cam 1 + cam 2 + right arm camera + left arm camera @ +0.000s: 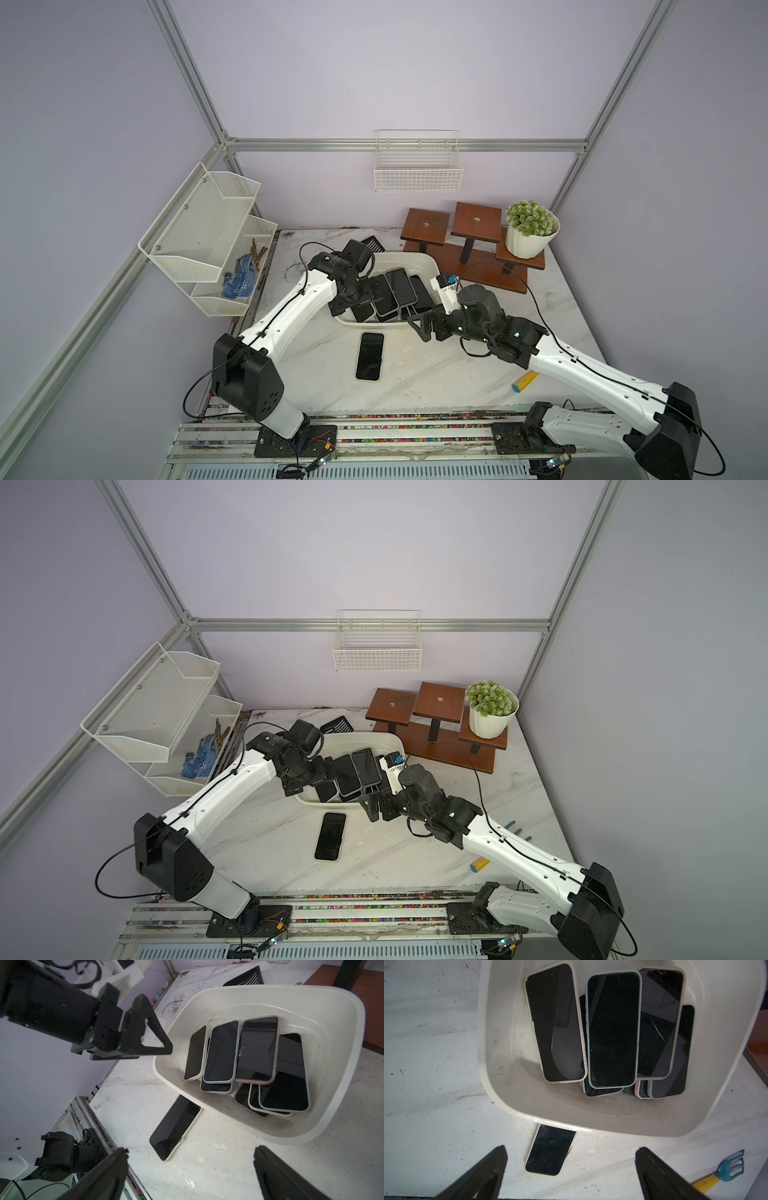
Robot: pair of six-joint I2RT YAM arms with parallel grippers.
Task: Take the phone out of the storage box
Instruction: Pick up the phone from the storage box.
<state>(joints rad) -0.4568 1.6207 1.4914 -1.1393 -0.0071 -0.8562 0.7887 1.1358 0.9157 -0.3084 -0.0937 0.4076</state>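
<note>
In both top views the left gripper (571, 1152) is placed left of centre, over the left end of the storage box (419, 258). Its jaws are spread wide and nothing is held. The storage box is set at the centre of the frame on the tabletop (457, 374), with overlapping phones (395, 291) piled inside, screens up. A loose phone (370, 356) lies on the tabletop just below the box rim. The right gripper (191, 1150) is stationed right of centre, at the lower right corner of the box, likewise wide and empty.

The step in hand is judged to be the approach to the pile. The uppermost phone (612, 1028), in the pale blue case, should be selected, since its long edges are exposed. The jaws should be squared across its width, lowered clear of the box wall and closed on the case edges. Only one arm should be entered at a time.
</note>
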